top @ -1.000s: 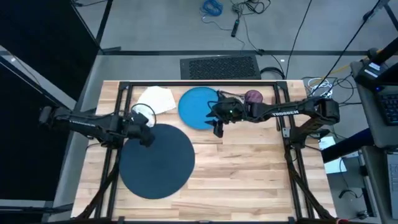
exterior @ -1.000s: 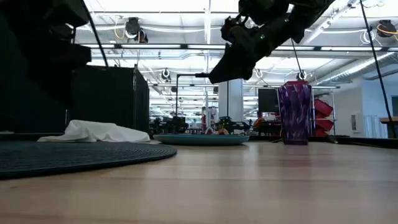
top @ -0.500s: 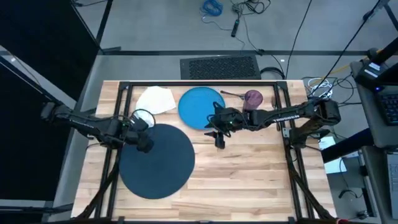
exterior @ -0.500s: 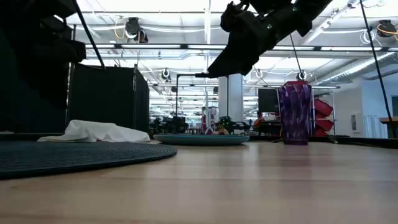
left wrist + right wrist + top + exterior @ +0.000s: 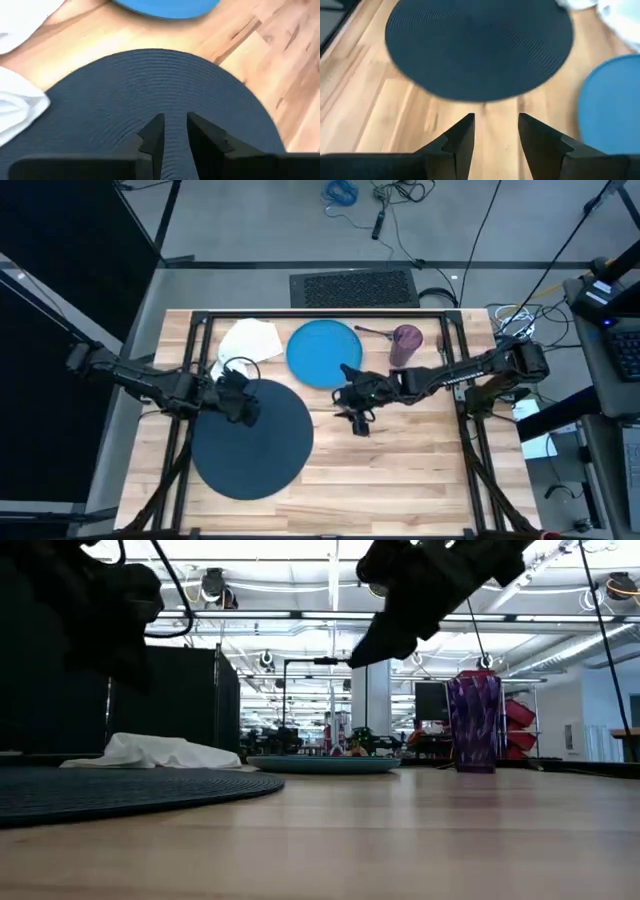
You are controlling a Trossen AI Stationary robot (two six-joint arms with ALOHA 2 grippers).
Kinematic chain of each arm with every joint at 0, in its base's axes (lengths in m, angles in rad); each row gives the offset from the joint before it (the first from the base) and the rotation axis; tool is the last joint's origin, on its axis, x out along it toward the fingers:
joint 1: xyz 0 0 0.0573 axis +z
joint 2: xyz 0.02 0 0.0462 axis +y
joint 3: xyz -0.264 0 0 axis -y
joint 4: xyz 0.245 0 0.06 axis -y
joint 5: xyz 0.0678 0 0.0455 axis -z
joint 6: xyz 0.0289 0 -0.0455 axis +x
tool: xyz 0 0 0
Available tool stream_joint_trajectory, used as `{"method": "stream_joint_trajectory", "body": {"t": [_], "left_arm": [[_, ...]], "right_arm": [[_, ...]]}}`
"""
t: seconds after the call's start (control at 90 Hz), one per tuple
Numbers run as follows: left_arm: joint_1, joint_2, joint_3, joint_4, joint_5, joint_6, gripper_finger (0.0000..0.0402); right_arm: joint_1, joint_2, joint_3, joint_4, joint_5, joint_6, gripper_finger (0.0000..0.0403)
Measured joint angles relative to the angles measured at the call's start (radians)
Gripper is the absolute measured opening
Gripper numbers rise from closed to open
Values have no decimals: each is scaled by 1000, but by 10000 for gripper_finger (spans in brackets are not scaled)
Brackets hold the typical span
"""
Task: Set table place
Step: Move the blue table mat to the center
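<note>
Navy mat [image 5: 250,438] flat on the near-left part of the table [image 5: 400,460]. Blue plate [image 5: 324,352] sits behind it at the far edge, close to the mat's rim but apart from it. White napkin [image 5: 250,340] crumpled left of the plate, also far side. Purple cup [image 5: 406,345] upright right of the plate, with a piece of cutlery [image 5: 372,332] lying between plate and cup; can't tell which piece.

My left gripper [image 5: 243,402] is over the far part of the mat, well inside its rim, fingers [image 5: 152,132] a narrow gap apart, nothing between them. My right gripper [image 5: 357,421] is over bare wood just near-side of the plate, off the mat's right rim, fingers [image 5: 461,134] spread, empty. Low view shows both well above the tabletop.
</note>
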Motion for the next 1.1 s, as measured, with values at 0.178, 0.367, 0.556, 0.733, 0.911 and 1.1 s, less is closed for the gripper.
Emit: {"method": "stream_joint_trajectory", "body": {"t": [0.178,0.367,0.556,0.733,0.911,1.1], "left_arm": [[-25,44,0,-2,2,-106,68],[-74,111,0,-2,19,-204,68],[-105,197,0,-1,47,-237,68],[-111,268,0,9,88,-235,68],[-111,314,1,41,91,-195,68],[-110,374,1,55,94,-178,68]], "right_arm": [[56,0,0,-54,0,17,138],[110,0,0,-85,0,27,138],[141,0,0,-113,36,30,138],[141,0,0,-110,55,29,138],[141,-1,0,-76,56,25,138],[141,-1,0,-70,56,23,138]]}}
